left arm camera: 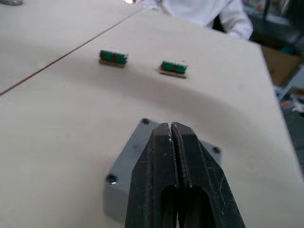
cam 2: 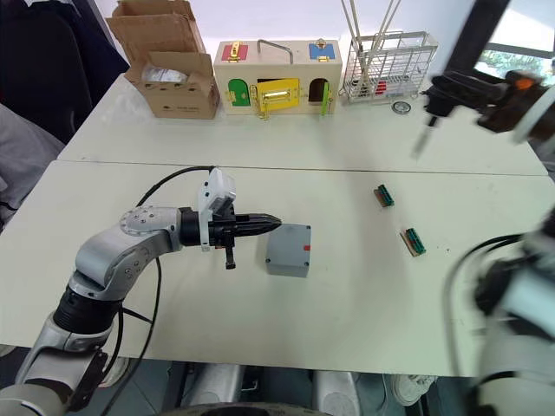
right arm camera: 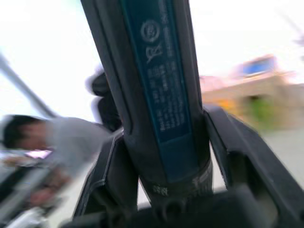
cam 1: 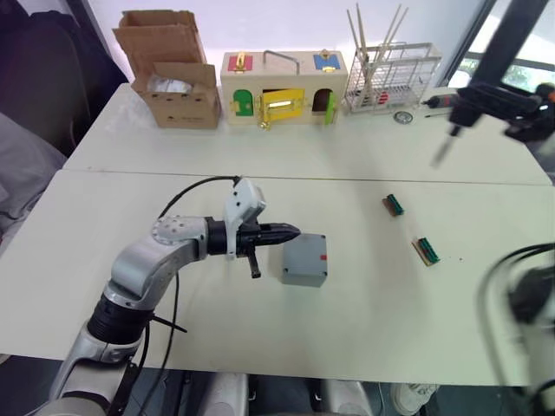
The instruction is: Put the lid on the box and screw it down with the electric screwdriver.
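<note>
While the closed left end effector (cam 1: 290, 232) moves above the lidded small grey plastic box (cam 1: 304, 260), the right end effector (right arm camera: 166, 190) grips the dark blue-black cylindrical electric screwdriver (right arm camera: 156, 85), raised for screwing.

Box (cam 1: 304, 260) on near table (cam 1: 104, 286), left gripper (cam 1: 293, 232) at its left edge, two connector blocks (cam 1: 394, 204) to its right

The tabletop (cam 1: 364, 286) is being looked down on from high up by both eye views. The box (left arm camera: 124, 164) is being seen very close from the left wrist; the electric screwdriver (right arm camera: 156, 90), closer still from the right.
</note>
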`<state>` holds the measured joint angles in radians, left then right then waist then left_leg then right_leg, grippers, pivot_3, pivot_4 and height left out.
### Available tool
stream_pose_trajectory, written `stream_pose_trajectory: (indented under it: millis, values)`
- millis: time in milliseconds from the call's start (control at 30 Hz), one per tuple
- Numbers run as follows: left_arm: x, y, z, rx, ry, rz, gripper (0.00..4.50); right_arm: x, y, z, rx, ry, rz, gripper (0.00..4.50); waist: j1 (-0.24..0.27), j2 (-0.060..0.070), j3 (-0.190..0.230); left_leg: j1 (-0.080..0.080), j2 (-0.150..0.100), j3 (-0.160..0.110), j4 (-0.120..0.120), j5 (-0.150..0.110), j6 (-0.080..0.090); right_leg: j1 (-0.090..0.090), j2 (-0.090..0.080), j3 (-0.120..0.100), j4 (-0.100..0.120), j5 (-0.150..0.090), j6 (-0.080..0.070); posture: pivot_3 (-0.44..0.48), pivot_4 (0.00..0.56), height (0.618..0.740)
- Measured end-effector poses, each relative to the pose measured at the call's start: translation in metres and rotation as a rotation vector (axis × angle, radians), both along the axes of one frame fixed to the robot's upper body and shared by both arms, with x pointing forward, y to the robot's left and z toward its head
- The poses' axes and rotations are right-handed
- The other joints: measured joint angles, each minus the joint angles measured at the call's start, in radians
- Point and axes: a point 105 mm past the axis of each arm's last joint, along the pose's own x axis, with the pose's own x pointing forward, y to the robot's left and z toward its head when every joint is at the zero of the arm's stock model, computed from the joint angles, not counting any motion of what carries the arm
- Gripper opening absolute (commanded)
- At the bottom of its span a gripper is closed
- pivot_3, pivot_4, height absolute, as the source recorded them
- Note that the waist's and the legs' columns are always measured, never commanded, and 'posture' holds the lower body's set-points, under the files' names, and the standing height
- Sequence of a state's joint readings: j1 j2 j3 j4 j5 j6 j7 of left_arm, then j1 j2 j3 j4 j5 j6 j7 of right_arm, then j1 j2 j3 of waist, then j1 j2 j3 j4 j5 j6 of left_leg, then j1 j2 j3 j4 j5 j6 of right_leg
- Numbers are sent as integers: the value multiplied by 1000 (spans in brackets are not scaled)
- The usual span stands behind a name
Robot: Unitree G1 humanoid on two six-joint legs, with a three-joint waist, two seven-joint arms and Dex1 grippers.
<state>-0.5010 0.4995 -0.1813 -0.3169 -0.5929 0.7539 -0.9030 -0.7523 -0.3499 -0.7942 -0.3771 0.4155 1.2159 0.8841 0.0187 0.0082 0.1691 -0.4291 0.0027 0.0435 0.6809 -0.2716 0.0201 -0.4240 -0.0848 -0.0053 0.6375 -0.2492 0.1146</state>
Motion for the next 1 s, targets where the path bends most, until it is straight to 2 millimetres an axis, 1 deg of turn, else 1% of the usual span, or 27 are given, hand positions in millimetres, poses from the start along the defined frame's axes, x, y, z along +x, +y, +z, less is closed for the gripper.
stream_pose_trajectory:
  millis: [67,100,267,367,433,533,667,1000]
  values:
    - [0,1,0,7,5,-2,0,-10,19,-26,106,28,-6,1843,5,1,0,0,-7,0,2,0,0,-1,-6,1,2,0,0,0,150,731]
    - [1,1,1,7,5,-4,0,-13,26,-34,130,43,-10,1843,6,1,1,0,-10,2,3,1,2,-1,-9,2,2,0,0,0,150,731]
    - [1,-2,-3,42,2,-3,0,-22,48,-47,88,46,3,1843,-4,1,0,2,-13,3,2,-1,8,1,-12,2,3,0,0,0,150,731]
    - [2,-5,-9,80,-5,-7,0,-23,50,-60,57,79,6,1843,-10,1,1,1,-13,4,2,-1,8,0,-11,2,3,0,0,0,150,731]
    - [5,-5,-16,112,-12,5,0,-22,47,-71,22,102,-4,1843,-11,1,1,2,-13,5,2,-2,8,0,-11,2,-1,0,1,0,150,731]
    - [12,-7,-24,143,-14,21,0,-19,49,-86,7,131,1,1843,-12,1,1,2,-12,5,2,-1,8,1,-10,2,-1,0,1,0,150,731]
    - [15,-10,-33,188,-34,13,0,-15,59,-90,-11,120,28,1843,-14,1,1,2,-10,5,1,-2,8,0,-8,2,-2,0,1,0,150,731]
    - [15,-13,-35,204,-72,-12,0,-13,66,-97,-15,116,40,1843,-9,1,1,2,-9,5,2,-2,8,1,-9,2,-2,0,1,0,150,731]
